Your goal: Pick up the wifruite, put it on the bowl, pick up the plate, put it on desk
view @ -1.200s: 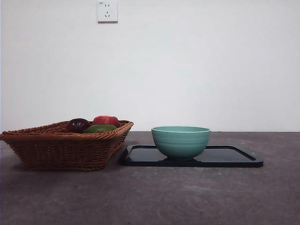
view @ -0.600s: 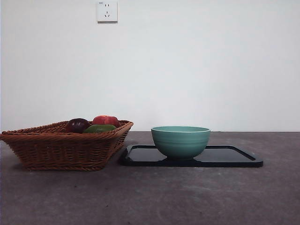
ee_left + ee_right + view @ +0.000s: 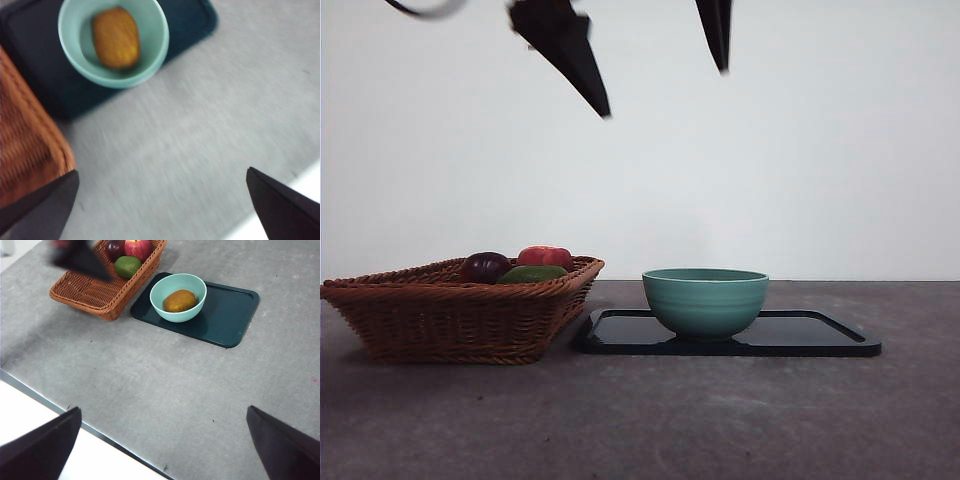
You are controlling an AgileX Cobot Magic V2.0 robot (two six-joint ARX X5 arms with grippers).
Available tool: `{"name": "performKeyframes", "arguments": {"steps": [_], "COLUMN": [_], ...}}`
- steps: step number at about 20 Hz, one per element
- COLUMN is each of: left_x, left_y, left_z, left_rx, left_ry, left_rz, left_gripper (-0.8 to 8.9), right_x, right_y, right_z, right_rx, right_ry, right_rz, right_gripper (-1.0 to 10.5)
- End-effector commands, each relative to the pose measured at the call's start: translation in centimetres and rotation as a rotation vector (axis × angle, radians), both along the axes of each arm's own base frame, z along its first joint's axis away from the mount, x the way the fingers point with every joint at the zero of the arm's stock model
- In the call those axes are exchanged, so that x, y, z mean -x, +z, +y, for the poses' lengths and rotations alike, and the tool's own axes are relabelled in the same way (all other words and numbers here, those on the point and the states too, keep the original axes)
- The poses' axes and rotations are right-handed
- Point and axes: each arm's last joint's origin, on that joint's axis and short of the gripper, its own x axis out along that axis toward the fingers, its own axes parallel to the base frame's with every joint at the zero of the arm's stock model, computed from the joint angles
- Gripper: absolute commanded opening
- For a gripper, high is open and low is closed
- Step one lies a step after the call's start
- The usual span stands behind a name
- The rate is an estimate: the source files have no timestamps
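With the fruit lying in the bowl below my empty, spread left claw, I am leaving the tray unlifted.

A plain white wall is seen behind the grey, mottled table, which is evenly lit throughout.

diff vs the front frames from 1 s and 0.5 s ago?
A gripper's two black jaw tips have come into the front view at the top, above the basket and bowl. The left wrist view puts the left gripper above the bowl, jaws open and holding nothing. Unchanged: bowl on the dark tray, the orange-brown fruit inside it, three fruits in the basket. Right gripper waits, open.
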Motion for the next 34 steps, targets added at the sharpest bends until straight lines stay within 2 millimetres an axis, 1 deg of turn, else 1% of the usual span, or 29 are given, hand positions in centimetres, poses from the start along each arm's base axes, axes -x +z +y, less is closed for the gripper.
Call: {"name": "performKeyframes", "arguments": {"steps": [1, 4, 6, 9, 11, 18, 21, 23, 27, 30, 33, 34], "left_x": [-2.5, -5.9, -7.6, -9.6, -10.5, -11.9, -12.2, -12.4, -12.5, -12.5, -12.6, -12.6], "left_y": [-0.7, -2.6, -4.0, -6.5, -7.8, -11.6, -12.8, -13.5, -14.8, -15.7, -15.7, -15.7], "left_z": [-2.0, -3.7, -4.5, -5.3, -5.7, -6.8, -7.1, -7.1, -7.2, -7.5, -7.5, -7.5], "left_rx": [-0.016, -0.021, -0.029, -0.035, -0.028, -0.068, -0.086, -0.116, -0.144, -0.156, -0.151, -0.15], "left_ry": [-0.056, -0.044, -0.048, -0.063, -0.056, -0.069, -0.062, -0.053, -0.056, -0.063, -0.063, -0.063], "left_rz": [-0.027, -0.034, -0.037, -0.056, -0.064, -0.047, -0.05, -0.055, -0.024, -0.011, -0.017, -0.018], "left_gripper": [5.6, 5.6, 5.6, 5.6, 5.6, 5.57, 5.51, 5.23, 5.08, 4.2, 2.88, 2.57], "right_x": [0.6, 0.6, 0.6, 0.6, 0.6, 0.6, 0.6, 0.6, 0.6, 0.6, 0.6, 0.6], "right_y": [-0.3, -0.3, -0.3, -0.3, -0.3, -0.3, -0.3, -0.3, -0.3, -0.3, -0.3, -0.3], "right_z": [-0.2, -0.2, -0.2, -0.2, -0.2, -0.2, -0.2, -0.2, -0.2, -0.2, -0.2, -0.2], "right_rx": [0.012, 0.012, 0.012, 0.012, 0.012, 0.011, 0.005, 0.001, -0.001, -0.001, -0.003, -0.003], "right_ry": [0.0, 0.0, 0.0, -0.001, 0.0, -0.001, -0.005, -0.009, -0.011, -0.011, -0.013, -0.013], "right_rz": [0.062, 0.062, 0.062, 0.062, 0.063, 0.063, 0.067, 0.07, 0.072, 0.072, 0.074, 0.074], "right_gripper": [6.1, 6.1, 6.1, 6.1, 6.1, 6.1, 6.1, 6.1, 6.1, 6.1, 6.1, 6.1]}}
